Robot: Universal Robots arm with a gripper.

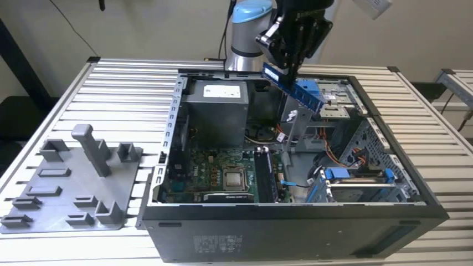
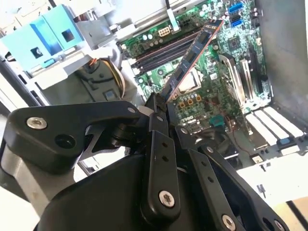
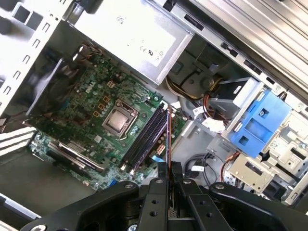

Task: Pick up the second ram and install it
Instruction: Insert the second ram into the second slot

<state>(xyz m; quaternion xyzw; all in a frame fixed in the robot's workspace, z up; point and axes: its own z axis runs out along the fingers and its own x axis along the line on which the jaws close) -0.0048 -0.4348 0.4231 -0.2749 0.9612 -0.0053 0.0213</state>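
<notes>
Arm [image 1: 245, 34] high, tool [image 1: 287, 67] seemingly clamped, angled down

An open computer case [image 1: 296, 233] sits beside a grey tray [image 1: 74, 195].

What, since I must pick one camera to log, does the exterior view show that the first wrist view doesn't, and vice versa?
Exterior view: the grey fixture tray beside the computer case. First wrist view: the jaws close up, shut on the second ram, seen edge-on. Both: the gripper, that ram, the processor chip, the memory slots.
</notes>
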